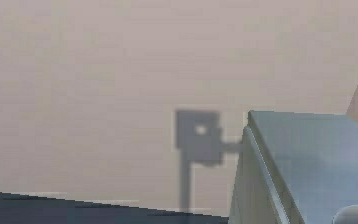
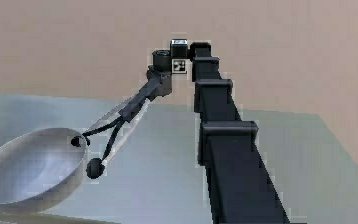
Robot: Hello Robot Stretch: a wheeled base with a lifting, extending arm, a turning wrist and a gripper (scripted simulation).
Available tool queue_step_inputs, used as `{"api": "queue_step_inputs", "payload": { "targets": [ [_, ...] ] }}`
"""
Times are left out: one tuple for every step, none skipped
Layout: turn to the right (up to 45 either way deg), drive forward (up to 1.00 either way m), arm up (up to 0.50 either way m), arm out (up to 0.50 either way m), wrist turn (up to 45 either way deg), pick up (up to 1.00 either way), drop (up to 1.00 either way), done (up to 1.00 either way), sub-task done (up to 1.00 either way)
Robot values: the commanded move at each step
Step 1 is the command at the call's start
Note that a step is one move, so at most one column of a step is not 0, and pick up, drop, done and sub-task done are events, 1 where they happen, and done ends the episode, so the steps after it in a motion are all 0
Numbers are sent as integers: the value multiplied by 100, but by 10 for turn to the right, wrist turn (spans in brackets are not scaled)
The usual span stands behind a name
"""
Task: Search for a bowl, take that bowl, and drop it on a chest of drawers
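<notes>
Shallow silver metal bowl, opening upward, lies at the gripper fingertips on the pale grey surface. Whether the gripper grasps it cannot be told.

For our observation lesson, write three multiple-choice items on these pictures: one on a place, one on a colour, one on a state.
1. In the arm side view, where is the bowl?
A lower left; B upper right; C top middle.
2. What colour is the wall?
A green; B beige; C blue.
3. How does the bowl lie?
A hollow side up; B upside down; C in pieces.

Key:
1 A: it shows at the lower left, by the tool.
2 B: the wall is pale beige in both views.
3 A: its smooth inside faces up, whole.
</notes>
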Motion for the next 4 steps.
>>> {"api": "queue_step_inputs", "payload": {
  "targets": [
    [0, 0, 0, 0, 450, 0, 0, 0, 0],
    [0, 0, 0, 0, 240, 0, 0, 0, 0],
    [0, 0, -12, 0, 0, 0, 0, 0, 0],
    [0, 0, 0, 0, 0, 0, 100, 0, 0]
  ]
}}
